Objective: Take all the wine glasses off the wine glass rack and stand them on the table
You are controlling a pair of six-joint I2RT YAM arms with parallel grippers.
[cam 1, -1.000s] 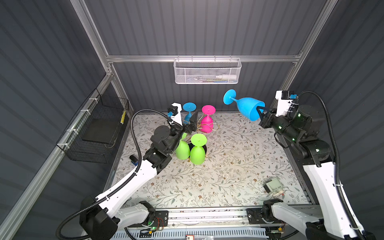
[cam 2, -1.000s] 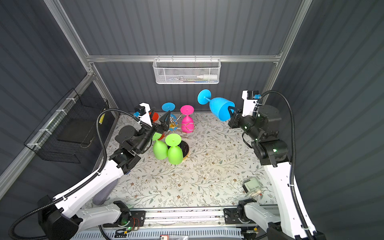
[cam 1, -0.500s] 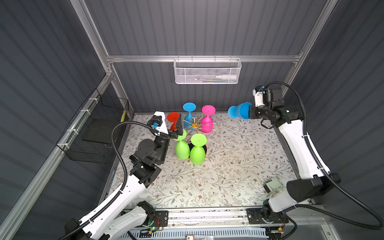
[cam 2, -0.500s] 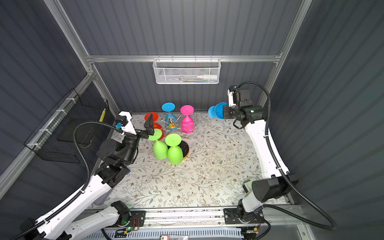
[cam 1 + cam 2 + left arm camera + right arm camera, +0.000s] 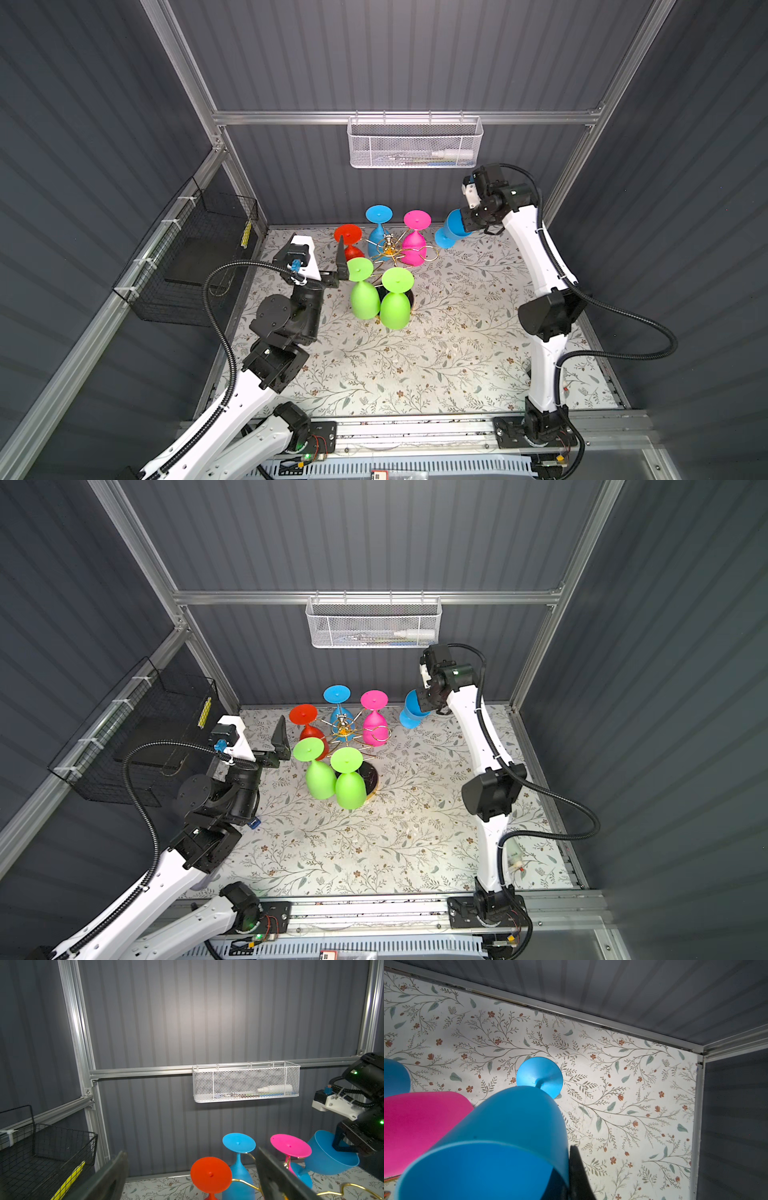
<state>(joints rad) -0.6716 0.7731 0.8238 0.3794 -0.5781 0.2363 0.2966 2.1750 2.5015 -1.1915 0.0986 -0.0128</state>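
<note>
The right pincer is pinching the freed blue wine glass by its rim, needing upright placement on the desk; the left pincer is gaping.

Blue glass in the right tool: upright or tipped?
Tipped. The blue glass leans in the right tool, mouth angled up, foot low beside the pink glass. Cannot tell whether the foot touches the table.

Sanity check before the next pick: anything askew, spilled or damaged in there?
Only the blue wine glass: tilted well off upright at the back right, pinched by its bowl rim in the right gripper, off the wine glass rack. Five glasses hang upside down there, one ring empty. No spill or damage visible.
</note>
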